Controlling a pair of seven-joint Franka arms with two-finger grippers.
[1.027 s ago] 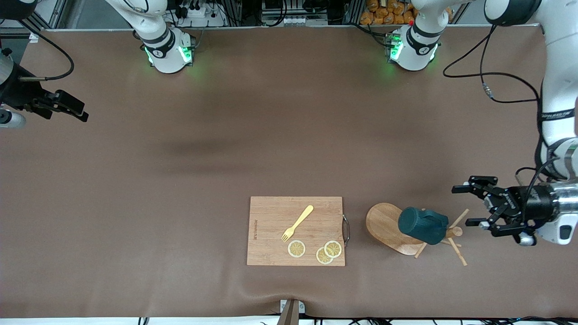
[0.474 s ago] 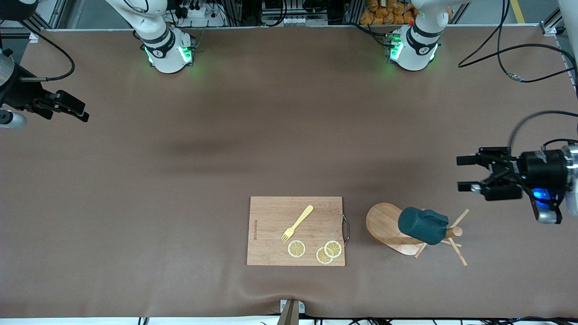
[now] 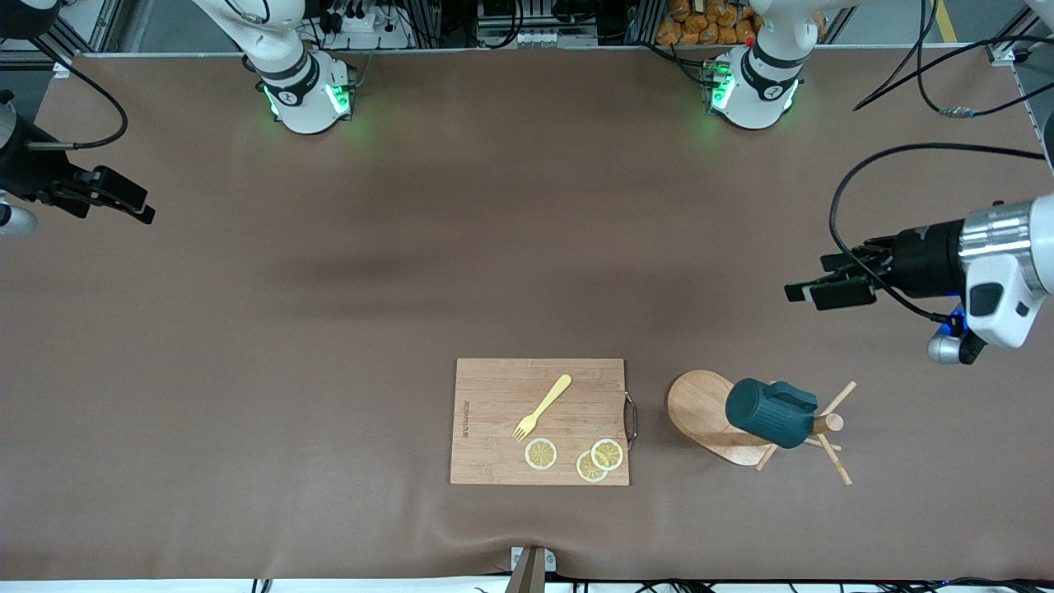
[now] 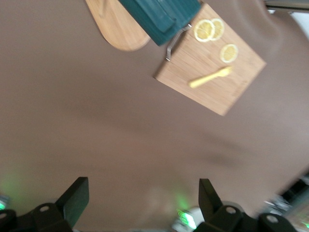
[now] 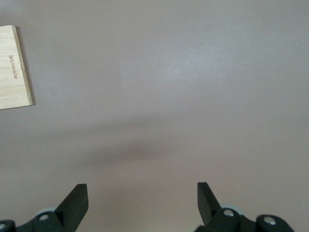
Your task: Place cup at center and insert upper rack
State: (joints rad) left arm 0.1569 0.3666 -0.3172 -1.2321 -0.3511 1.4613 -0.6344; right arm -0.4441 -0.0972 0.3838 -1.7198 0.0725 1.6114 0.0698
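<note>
Front view: dark teal ribbed cup hanging on wooden peg cup rack beside bamboo cutting board | left gripper hovering with fingers apart, empty, above bare table near rack | right gripper waiting spread at its table end | step unclear: cup either parked or awaiting a grasp.

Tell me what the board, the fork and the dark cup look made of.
Rectangular cutting board: pale wood or bamboo, matte, grain lines visible. Small yellow fork: probably plastic, uniformly coloured. Dark teal ribbed cup: possibly ceramic or plastic; the look leaves it open.

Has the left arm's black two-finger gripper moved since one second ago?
Yes. The left gripper has risen away from the dark green cup, toward the robots' bases; fingers open.
</note>
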